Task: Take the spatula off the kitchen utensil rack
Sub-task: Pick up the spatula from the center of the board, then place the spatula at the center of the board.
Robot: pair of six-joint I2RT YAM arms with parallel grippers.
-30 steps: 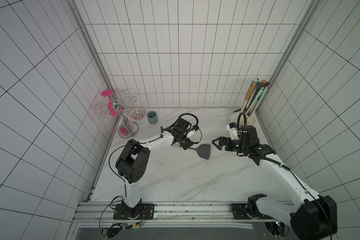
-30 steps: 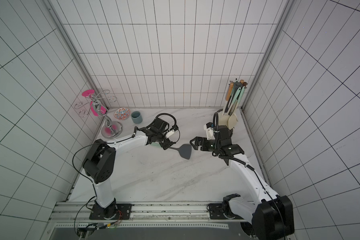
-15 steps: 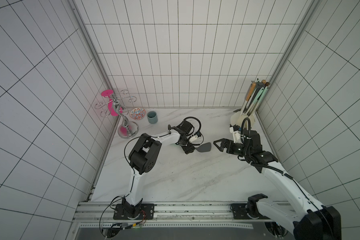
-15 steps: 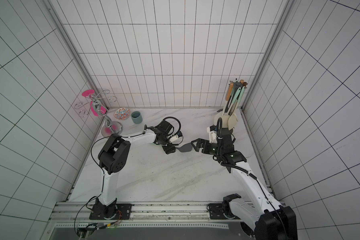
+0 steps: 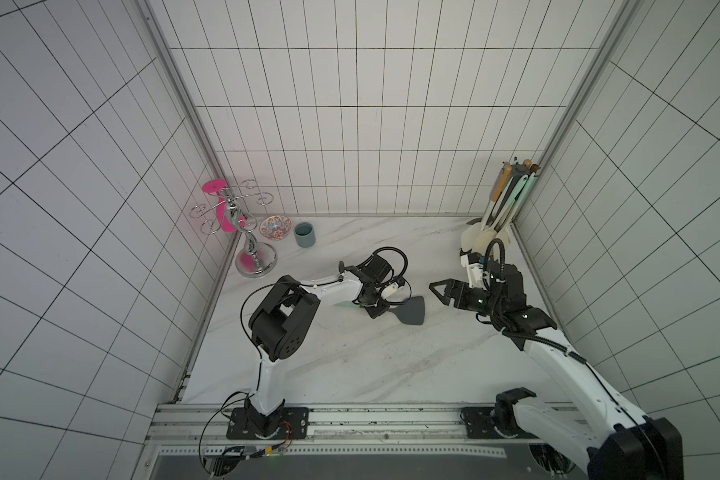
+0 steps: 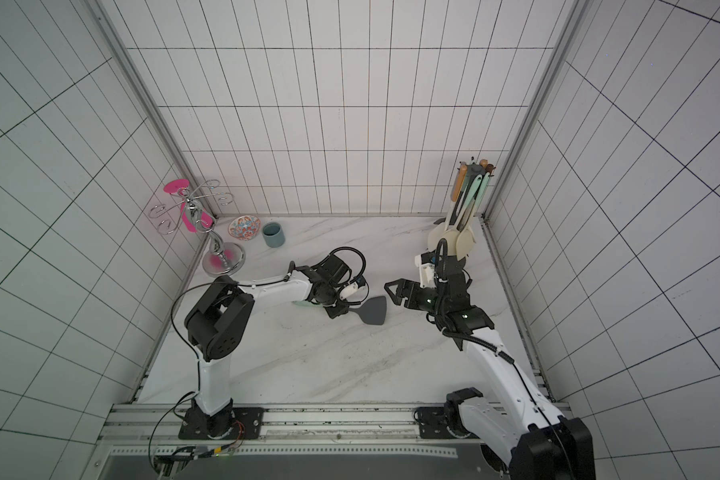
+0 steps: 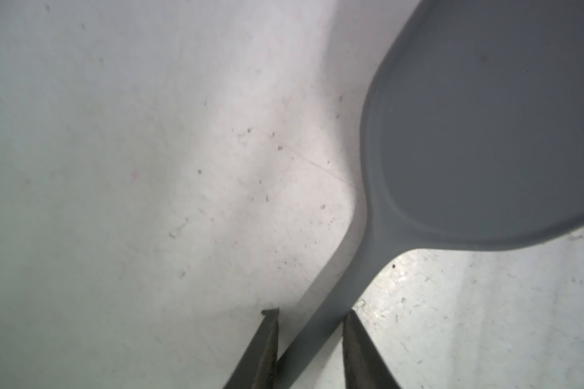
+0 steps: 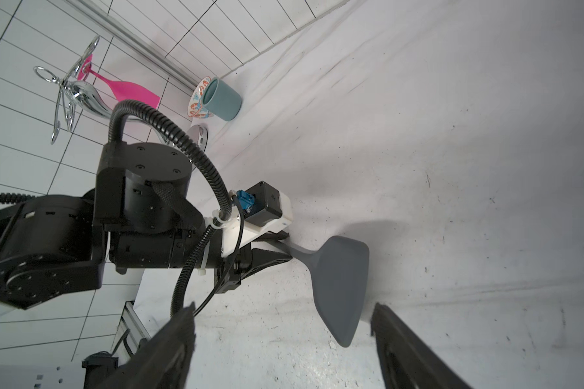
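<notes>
The spatula (image 5: 412, 311) (image 6: 373, 311) has a flat dark grey blade and lies low over the marble counter in the middle. My left gripper (image 5: 381, 309) (image 6: 337, 309) is closing on its thin neck. In the left wrist view the fingertips (image 7: 351, 323) stand either side of the neck, and the blade (image 7: 486, 134) fills the frame beyond my left gripper (image 7: 312, 311). My right gripper (image 5: 439, 291) (image 6: 393, 291) (image 8: 284, 323) stands open just right of the blade (image 8: 341, 286), not touching it. The kitchen utensil rack (image 5: 520, 168) (image 6: 474, 168) stands in the back right corner with several utensils hanging from it.
At the back left stand a chrome stand (image 5: 242, 220) holding a pink glass (image 5: 213, 187), a patterned bowl (image 5: 275, 227) and a blue-grey cup (image 5: 304, 235). Cream spoon heads (image 5: 481, 241) hang low behind my right wrist. Tiled walls close in three sides.
My left gripper has come down around the spatula's neck and is still closing, and the left arm's elbow has swung toward the front. The right gripper has stayed close to the blade, still open.
</notes>
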